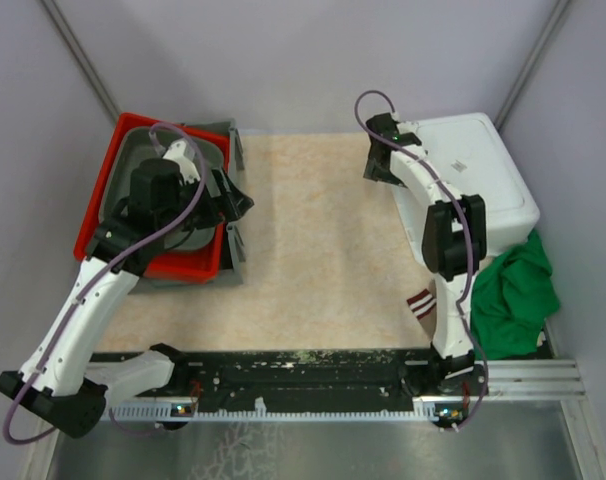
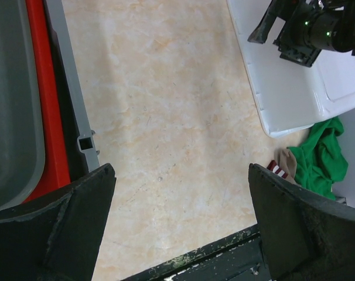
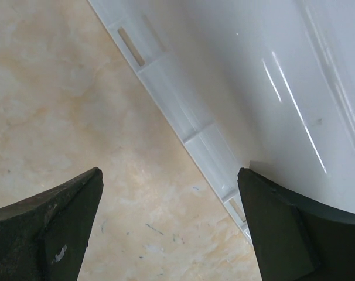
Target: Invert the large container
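We see soft, even light from overhead, bright throughout, and only faint shadows lie on the table (image 1: 323, 230) in the top view. Thin streaks of glare cross the white container (image 3: 294, 88) in the right wrist view. The dark fingertips (image 2: 60, 228) nearest each wrist lens look slightly soft.

Fingers (image 2: 54, 228) spread wide above the beige surface (image 2: 166, 117) — well apart from the white container (image 2: 289, 99), green cloth (image 2: 324, 158) just beside it.

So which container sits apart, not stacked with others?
The white container at right; the red bin and grey bin are nested at left.
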